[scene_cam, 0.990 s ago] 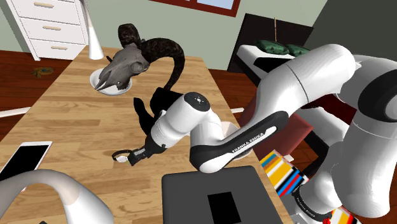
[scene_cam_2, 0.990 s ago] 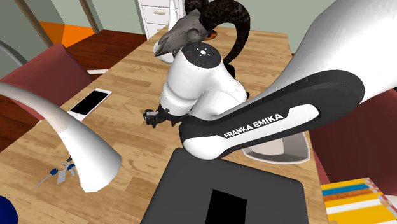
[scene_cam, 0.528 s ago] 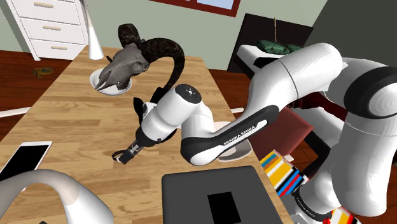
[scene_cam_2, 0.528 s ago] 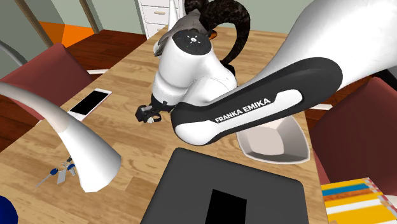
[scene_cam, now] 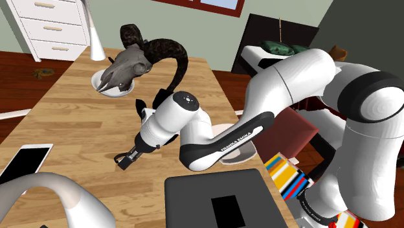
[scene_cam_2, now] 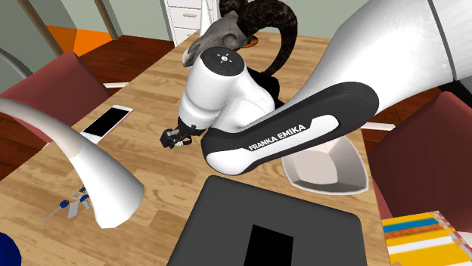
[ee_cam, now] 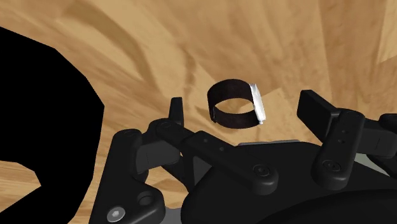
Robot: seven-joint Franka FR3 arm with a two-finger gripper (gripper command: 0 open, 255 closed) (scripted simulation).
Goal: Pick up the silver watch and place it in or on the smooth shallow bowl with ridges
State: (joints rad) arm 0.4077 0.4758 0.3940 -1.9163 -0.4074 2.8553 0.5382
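Care is advised: the open claw [ee_cam: 244, 107], fingers [ee_cam: 315, 105] standing apart either side of the dark-banded silver watch [ee_cam: 232, 116], should be lowered squarely toward the wooden surface [ee_cam: 159, 51] before being closed.

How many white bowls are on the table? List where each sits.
2. One bowl sits behind the arm, near the stand; the other bowl lies under the horned skull at the far end. The arm may hide more.
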